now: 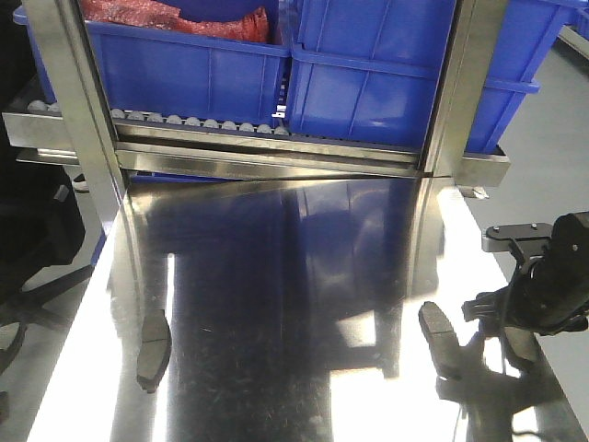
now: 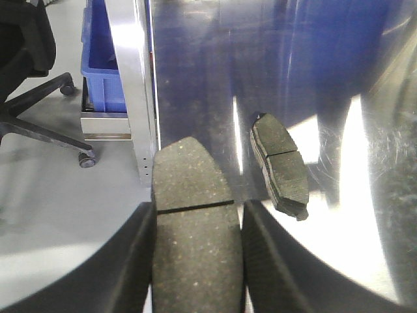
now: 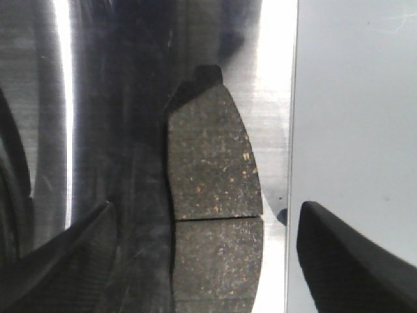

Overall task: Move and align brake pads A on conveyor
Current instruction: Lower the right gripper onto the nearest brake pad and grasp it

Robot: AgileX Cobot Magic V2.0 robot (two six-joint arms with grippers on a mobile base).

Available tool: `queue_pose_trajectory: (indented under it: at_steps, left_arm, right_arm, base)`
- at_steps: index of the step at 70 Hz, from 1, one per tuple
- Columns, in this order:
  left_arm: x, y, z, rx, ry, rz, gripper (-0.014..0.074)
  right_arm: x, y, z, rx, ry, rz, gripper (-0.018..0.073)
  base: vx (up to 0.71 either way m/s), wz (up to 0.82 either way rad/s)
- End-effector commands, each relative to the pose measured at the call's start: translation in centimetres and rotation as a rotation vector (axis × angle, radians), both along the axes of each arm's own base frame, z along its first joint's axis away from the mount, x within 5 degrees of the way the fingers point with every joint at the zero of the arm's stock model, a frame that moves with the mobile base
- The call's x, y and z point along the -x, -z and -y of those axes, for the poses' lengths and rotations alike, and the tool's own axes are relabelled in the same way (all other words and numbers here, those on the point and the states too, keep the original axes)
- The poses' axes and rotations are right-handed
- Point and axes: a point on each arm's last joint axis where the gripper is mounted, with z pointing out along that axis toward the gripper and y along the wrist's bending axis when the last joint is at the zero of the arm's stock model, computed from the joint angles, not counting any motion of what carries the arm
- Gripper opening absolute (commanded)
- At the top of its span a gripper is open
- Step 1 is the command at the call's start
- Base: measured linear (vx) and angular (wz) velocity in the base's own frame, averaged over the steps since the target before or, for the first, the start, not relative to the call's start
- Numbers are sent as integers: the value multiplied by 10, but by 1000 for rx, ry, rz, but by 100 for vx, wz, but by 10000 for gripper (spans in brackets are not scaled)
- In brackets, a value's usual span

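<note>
Left hand [image 2: 199, 212] gripping a pad [image 2: 192, 254] by its long sides, I have it over the counter [image 2: 195, 78] edge, second pad [image 2: 280, 171] lying on the steel just beyond, right hand [image 3: 205, 207] spread open astride a third pad [image 3: 215, 163], flat near the counter's edge.

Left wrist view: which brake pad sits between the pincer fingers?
The bottom-centre brake pad, held between both fingers; the other pad lies loose on the steel tabletop beyond.
</note>
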Motion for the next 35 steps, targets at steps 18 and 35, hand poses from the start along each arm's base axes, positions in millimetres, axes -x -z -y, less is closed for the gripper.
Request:
queue_pose_trajectory:
  at_steps: [18,35]
  left_arm:
    - [-5,-15,1,23,-1,108,101]
    - [-5,-15,1,23,-1,108,101]
  right_arm:
    - [-7,-19,1,12,-21,94,353]
    - [-7,-19,1,13,-21,89,187]
  base:
    - [0,0]
    - [0,0]
